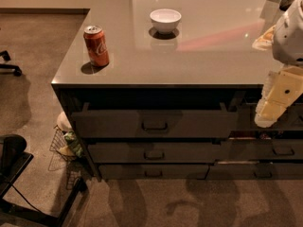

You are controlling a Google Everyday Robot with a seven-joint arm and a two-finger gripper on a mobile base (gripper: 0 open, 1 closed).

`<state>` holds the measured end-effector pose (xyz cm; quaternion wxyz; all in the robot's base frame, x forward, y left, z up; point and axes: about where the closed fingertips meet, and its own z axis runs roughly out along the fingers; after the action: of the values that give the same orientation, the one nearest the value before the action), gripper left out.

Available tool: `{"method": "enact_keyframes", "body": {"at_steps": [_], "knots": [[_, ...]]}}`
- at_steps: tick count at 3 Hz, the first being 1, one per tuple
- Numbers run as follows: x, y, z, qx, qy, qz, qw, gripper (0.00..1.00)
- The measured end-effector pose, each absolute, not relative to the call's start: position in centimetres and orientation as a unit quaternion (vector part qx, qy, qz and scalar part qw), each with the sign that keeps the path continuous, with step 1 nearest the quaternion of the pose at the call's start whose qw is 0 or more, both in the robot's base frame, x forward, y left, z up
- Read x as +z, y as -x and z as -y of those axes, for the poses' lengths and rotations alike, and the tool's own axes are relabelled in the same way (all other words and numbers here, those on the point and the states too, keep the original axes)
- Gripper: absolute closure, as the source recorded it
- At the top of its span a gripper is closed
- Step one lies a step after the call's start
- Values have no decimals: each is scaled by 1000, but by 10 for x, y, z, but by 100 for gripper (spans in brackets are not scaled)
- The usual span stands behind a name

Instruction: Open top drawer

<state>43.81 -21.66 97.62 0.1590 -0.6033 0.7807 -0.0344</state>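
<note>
The top drawer (154,123) is the wide dark front with the tallest face, just under the countertop, and has a small rectangular metal pull handle (154,126) at its centre. It stands slightly forward of the cabinet, with a dark gap above it, and its inside is in shadow. My gripper (271,111), pale yellow below a white arm, hangs at the right edge of the view. It is to the right of the drawer front, well away from the handle and not touching it.
A red soda can (96,46) and a white bowl (165,20) stand on the grey countertop (199,60). Two slimmer drawers (154,152) lie below, and narrower drawers (282,150) are at the right. A wire basket (64,148) and an office chair base (19,183) stand at the left on the carpet.
</note>
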Motion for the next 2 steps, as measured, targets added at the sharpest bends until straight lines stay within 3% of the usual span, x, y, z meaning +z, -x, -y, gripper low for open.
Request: {"method": "enact_keyframes", "body": {"at_steps": [2], "knots": [[935, -434, 211, -8, 608, -772, 183, 0]]}}
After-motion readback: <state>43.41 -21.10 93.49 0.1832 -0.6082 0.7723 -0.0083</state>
